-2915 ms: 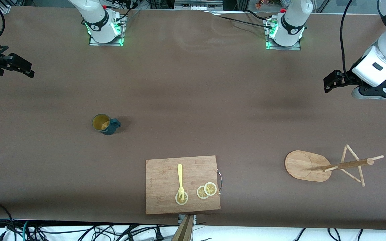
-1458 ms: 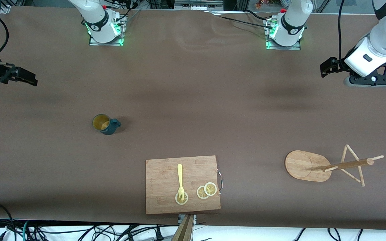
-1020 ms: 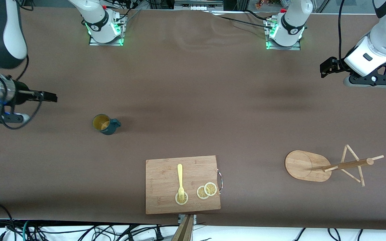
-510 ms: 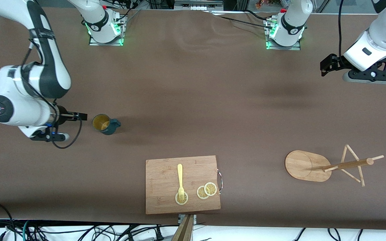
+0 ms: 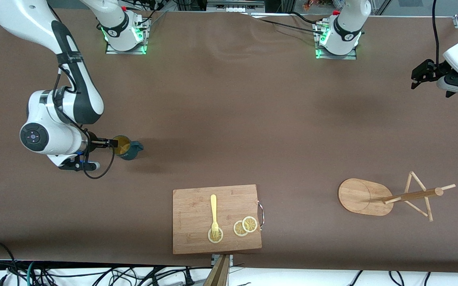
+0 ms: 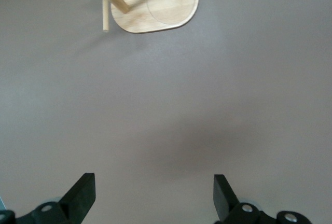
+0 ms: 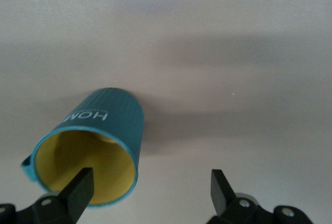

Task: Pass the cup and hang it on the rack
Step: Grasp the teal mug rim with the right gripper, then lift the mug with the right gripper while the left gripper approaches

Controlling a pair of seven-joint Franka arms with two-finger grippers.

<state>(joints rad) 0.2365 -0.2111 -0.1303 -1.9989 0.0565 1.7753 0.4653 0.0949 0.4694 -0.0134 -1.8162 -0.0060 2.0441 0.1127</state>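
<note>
The right gripper (image 5: pixel 111 142) has swung in over the cup (image 5: pixel 125 147), fingers wide, none gripping yet. The left gripper (image 5: pixel 420 74), fingers wide, has retreated from the rack (image 5: pixel 388 196).

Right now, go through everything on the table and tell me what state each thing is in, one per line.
cup: upright on the table, not gripped
right gripper: open, at the cup's rim
left gripper: open, waiting over the left arm's end of the table
rack: standing, pegs bare
cutting board: flat, carrying a fork and lemon slices
fork: lying on the board, tines on one slice
lemon slices: lying flat, two overlapping
</note>
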